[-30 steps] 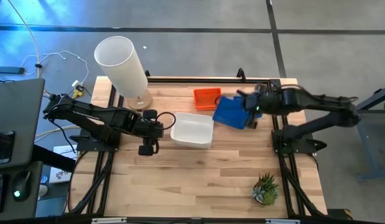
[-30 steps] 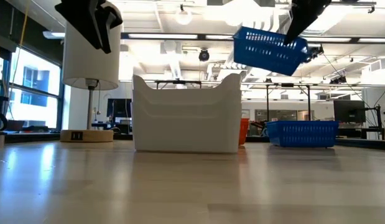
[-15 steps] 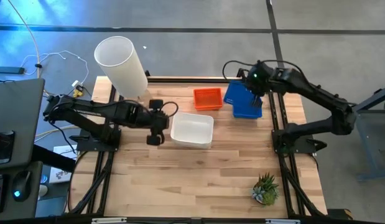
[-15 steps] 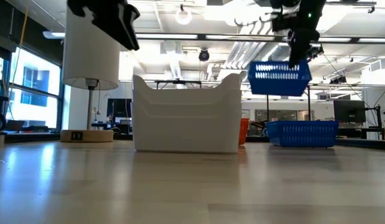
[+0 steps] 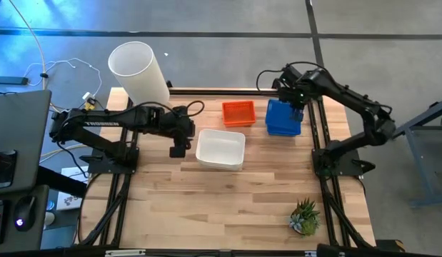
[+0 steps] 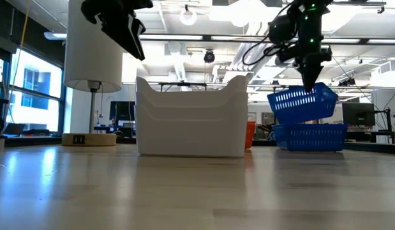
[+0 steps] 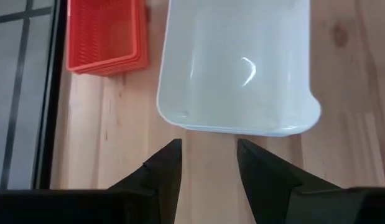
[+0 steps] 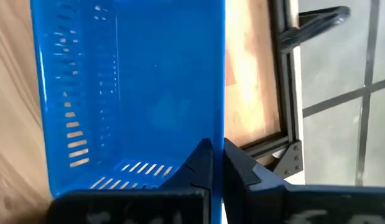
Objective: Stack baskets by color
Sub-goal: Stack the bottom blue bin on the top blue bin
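My right gripper is shut on a blue mesh basket, which hangs tilted just above another blue basket standing on the table at the far right. Whether the two blue baskets touch, I cannot tell. An orange basket stands to their left. A larger white basket rests on its base mid-table. My left gripper hovers open above the table just left of the white basket, touching nothing. My right gripper pinches the blue basket's right-hand wall near a corner, one finger inside the basket and one outside. The fingers come from above, pointing down. The basket hangs below them, tilted, its left end lower.
A tall white cylinder on a wooden base stands at the far left corner. A small green potted plant sits near the front right. Black frame rails run along the table's sides. Bare wood lies in front of the white basket.
My right gripper has swung toward the table's far right and sunk, carrying the blue basket down from high up until it hangs just over the blue basket on the table. My left gripper has moved toward the far edge, beside the white basket, staying open.
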{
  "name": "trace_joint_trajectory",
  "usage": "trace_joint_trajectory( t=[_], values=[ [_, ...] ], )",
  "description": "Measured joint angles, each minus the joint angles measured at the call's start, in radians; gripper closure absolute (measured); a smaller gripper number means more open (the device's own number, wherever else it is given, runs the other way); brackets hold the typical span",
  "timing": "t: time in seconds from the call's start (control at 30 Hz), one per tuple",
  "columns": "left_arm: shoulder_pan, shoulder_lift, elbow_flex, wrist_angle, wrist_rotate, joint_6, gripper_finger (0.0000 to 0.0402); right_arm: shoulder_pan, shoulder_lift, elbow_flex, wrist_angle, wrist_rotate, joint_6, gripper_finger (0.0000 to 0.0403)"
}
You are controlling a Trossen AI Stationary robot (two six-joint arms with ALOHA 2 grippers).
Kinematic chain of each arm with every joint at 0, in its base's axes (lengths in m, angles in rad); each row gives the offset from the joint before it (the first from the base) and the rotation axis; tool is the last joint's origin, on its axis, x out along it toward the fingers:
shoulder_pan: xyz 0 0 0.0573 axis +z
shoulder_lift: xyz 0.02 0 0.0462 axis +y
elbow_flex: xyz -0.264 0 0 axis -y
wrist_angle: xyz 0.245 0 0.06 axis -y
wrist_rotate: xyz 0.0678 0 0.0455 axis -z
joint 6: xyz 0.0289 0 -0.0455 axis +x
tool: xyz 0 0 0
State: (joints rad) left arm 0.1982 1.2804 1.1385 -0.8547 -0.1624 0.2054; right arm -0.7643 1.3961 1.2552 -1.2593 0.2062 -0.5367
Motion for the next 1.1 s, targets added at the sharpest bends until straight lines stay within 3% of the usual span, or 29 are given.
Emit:
trace_joint_trajectory(
  t=[0.53, 0.9, 1.1],
  values=[
    [0.0, 0.0, 0.0, 0.017, 0.005, -0.028, 0.0261, -0.001, 0.115, 0.0, 0.032, -0.046, -0.09, 0.0398],
    [0.0, 0.0, 0.0, 0.016, 0.002, -0.026, 0.0261, -0.004, 0.138, 0.0, -0.002, -0.08, 0.066, 0.0349],
    [0.0, 0.0, 0.0, 0.014, -0.001, -0.026, 0.0261, -0.004, 0.135, 0.0, -0.006, 0.001, 0.067, 0.0307]
  ],
)
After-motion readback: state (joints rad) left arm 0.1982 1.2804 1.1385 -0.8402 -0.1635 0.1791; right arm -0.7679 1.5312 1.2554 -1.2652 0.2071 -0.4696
